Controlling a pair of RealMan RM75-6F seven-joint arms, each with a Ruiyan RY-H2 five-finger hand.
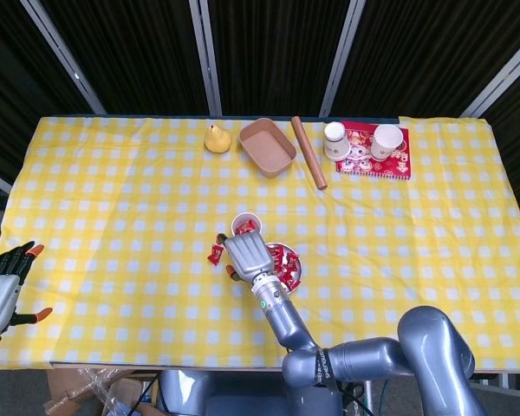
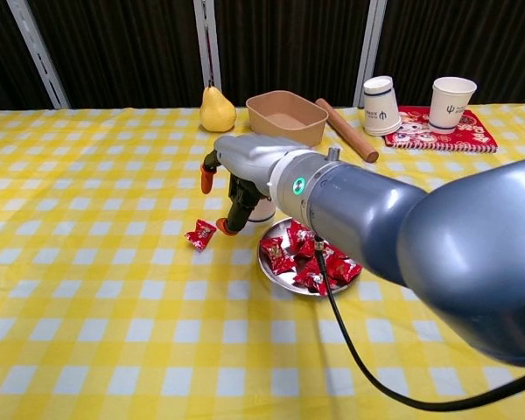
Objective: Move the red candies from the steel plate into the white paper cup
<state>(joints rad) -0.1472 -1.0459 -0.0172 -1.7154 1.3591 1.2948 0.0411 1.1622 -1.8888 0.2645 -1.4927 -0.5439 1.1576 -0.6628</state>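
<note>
Your right hand (image 2: pixel 236 179) hangs empty with fingers spread, just beside a stray candy (image 2: pixel 200 234) at its 8 o'clock. The red candies (image 2: pixel 311 252) fill the steel plate (image 2: pixel 273 265), at 4 o'clock from the white paper cup (image 1: pixel 245 225). Only the head view shows your left hand (image 1: pixel 2 282), open off the counter (image 1: pixel 113 191) edge.

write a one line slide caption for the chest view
Right hand hovers beside a stray candy on the checked cloth, in front of the paper cup and steel plate of red candies.
</note>
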